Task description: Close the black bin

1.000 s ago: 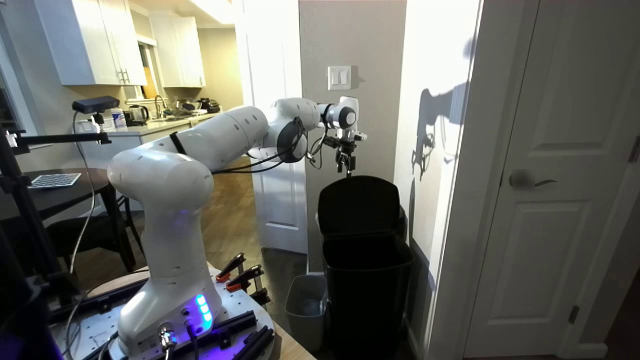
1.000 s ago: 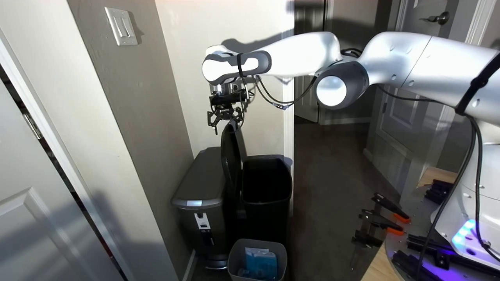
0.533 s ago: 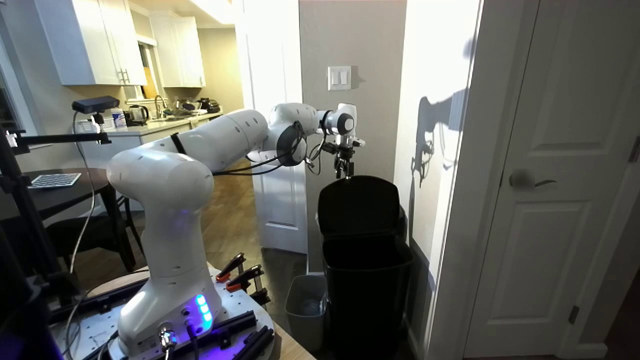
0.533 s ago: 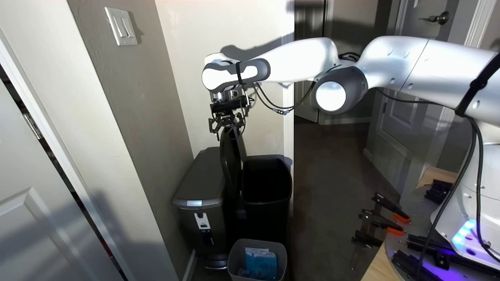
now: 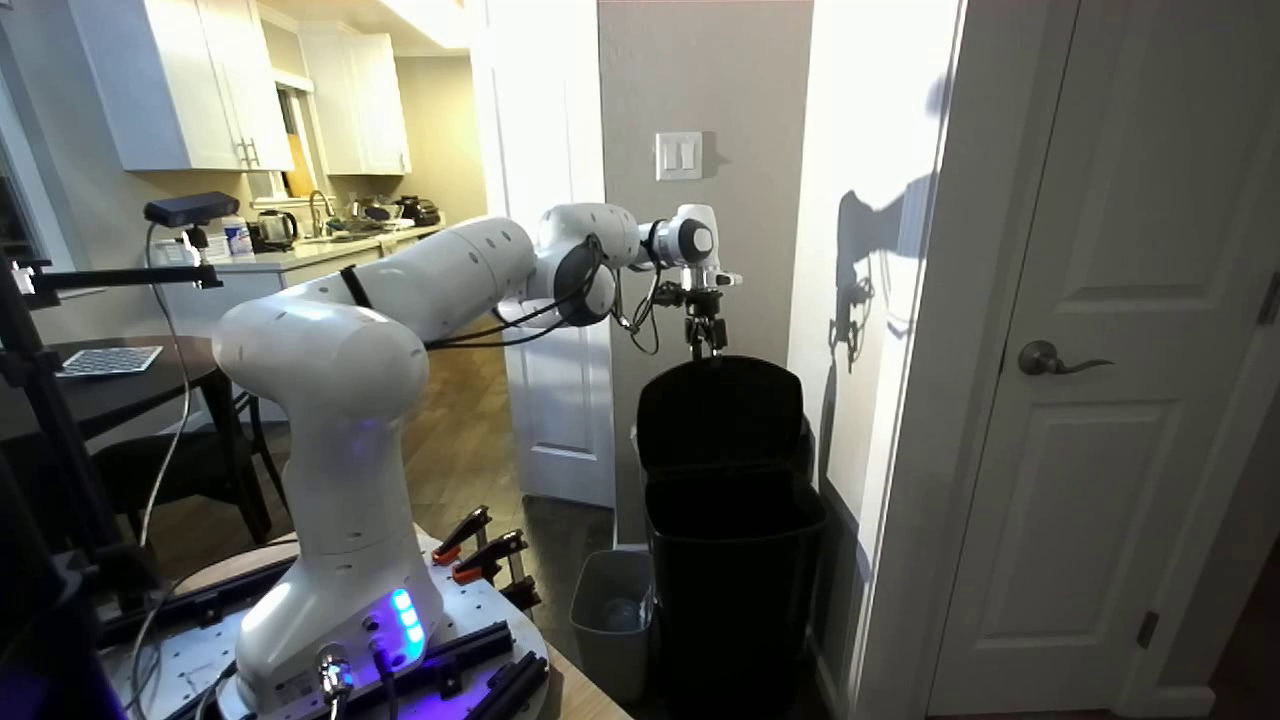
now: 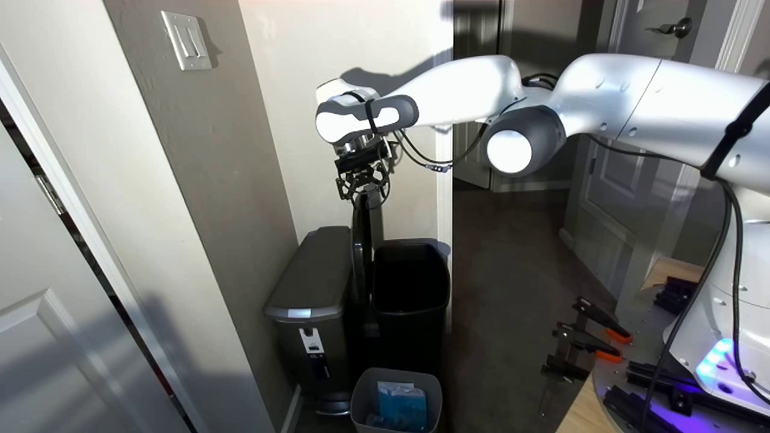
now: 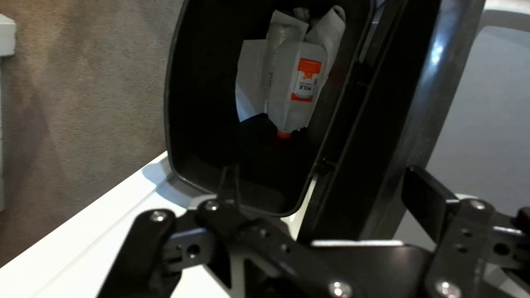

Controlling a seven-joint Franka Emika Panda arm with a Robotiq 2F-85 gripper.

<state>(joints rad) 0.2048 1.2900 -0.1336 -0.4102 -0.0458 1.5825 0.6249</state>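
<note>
There's the black bin [image 6: 411,343], just right of a dark grey step bin [image 6: 310,279] in an exterior view, its lid [image 5: 720,415] up, nearly vertical! My gripper [image 7: 323,178] is spread wide, the lid's top between its fingers [image 7: 420,203], contact unclear; inside the black bin, a milk jug [image 7: 294,85], red cap [image 7: 283,135].

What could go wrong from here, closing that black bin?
One: the tool is open at the raised lid, not clamped, so it might slip off mid-push. Two: in the wrist view, one finger sits on the mouth side and could get pinched against the black bin as the lid drops. Three: a wrong-way nudge might tip the lid back toward the grey lidded bin.
</note>
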